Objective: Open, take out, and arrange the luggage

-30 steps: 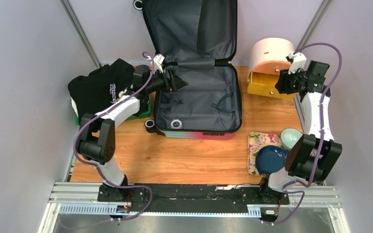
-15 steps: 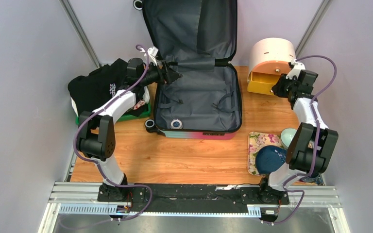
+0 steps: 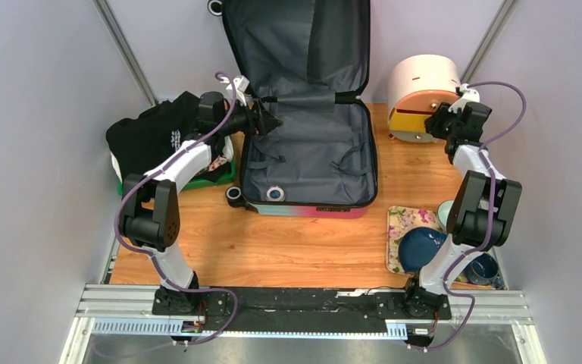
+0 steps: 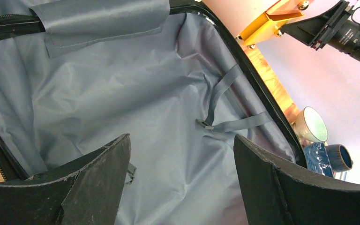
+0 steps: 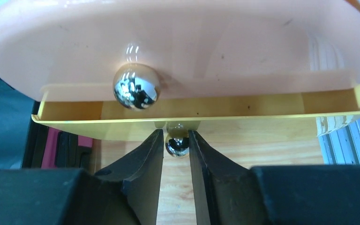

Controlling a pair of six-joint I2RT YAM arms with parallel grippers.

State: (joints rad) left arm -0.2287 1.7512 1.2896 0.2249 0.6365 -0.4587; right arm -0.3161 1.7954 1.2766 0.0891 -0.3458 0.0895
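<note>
Black clothing: heaped on a green tray at 10 o'clock on the worktop, just beside the case's left wall.

Left claw: at the case's left rim near the hinge. In its wrist view the claw is spread wide with nothing between the fingers and only lining beyond. Whether it touches the rim I cannot tell.

Luggage: mid-worktop towards 12 o'clock and open, with the base flat and the lid leaning up against the back wall. The grey lining shows loose straps and what looks like a small ring by the near edge, nothing else that I can make out, so unpacking looks about done.

Round container: cream and orange, at 2 o'clock, just right of the case. Its yellow drawer stands a little way out.

Step in hand: working that drawer by its knob, probably part of arranging. Move straight along the drawer's travel and keep level. The knob is small, round and shiny, so a skewed pull may slip it free, and the container looks light enough to slide.

Right claw: the claw is pinched nearly closed on the lower knob, one finger on each side. The larger knob above is untouched.

Floral tray: at 4 o'clock, carrying a blue plate and cups.
</note>
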